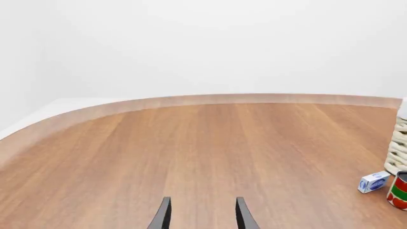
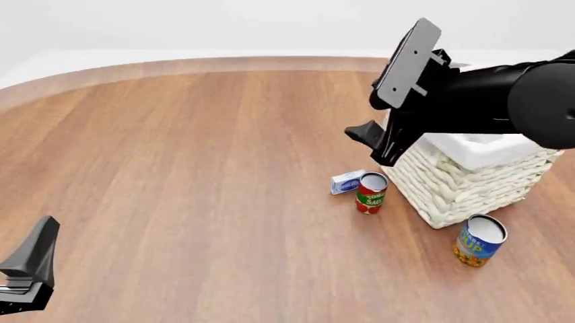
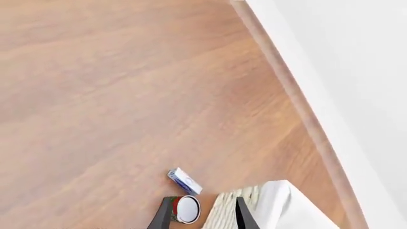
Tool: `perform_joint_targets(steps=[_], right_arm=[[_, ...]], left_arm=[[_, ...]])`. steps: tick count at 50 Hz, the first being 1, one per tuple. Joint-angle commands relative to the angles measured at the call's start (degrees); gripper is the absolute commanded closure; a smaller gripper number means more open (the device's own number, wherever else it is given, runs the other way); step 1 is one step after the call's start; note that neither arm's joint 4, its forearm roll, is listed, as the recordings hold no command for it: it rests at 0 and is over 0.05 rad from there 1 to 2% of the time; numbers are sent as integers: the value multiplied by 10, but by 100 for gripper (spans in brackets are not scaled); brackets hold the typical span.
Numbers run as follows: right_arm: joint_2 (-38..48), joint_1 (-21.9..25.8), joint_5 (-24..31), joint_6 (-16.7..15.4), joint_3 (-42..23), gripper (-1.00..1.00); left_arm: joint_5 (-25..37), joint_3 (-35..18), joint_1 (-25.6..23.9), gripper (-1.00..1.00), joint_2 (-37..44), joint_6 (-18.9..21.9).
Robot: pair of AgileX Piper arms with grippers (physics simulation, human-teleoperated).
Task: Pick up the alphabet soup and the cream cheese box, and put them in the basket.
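The right hand point(image 2: 376, 145) is held high above the near-left corner of the basket point(image 2: 467, 178), its fingers apart and nothing gripped. Directly below it and slightly to its left, the cream cheese box point(image 2: 346, 182) lies flat on the bench point(image 2: 180, 168), touching or just beside the tomato sauce can point(image 2: 370, 193); its long axis is seen running across the line of the fingers in the right wrist view. The alphabet soup point(image 2: 479, 240) stands upright in front of and to the right of the right hand, just beside the basket's near corner. The left hand point(image 2: 27, 269), fingers apart and empty, is well apart from everything. The right arm is judged nearer to both items.
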Motion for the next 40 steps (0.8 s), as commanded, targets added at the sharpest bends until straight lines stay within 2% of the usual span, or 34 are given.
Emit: perform_joint_targets(steps=[1, 5, 8, 10, 12, 15, 16, 17, 19, 22, 40], right_arm=[[39, 17, 28, -12, -26, -100], [48, 30, 46, -17, -36, -100], [65, 22, 53, -16, -55, -100], [70, 37, 72, -10, -69, -100], [75, 37, 73, -27, -65, -100], [83, 35, 80, -32, -74, -100], [86, 31, 79, -39, -74, -100], [89, 24, 77, -60, -67, -100], [94, 28, 85, -62, -75, -100], [102, 27, 91, -85, -75, -100], [159, 30, 102, -123, -100, -100]], left_arm=[[0, 0, 0, -100, 0, 0], [0, 0, 0, -100, 0, 0], [0, 0, 0, -100, 0, 0], [0, 0, 0, -100, 0, 0], [0, 0, 0, -100, 0, 0], [0, 0, 0, -100, 0, 0], [0, 0, 0, -100, 0, 0], [0, 0, 0, -100, 0, 0], [0, 0, 0, -100, 0, 0], [0, 0, 0, -100, 0, 0], [0, 0, 0, -100, 0, 0]])
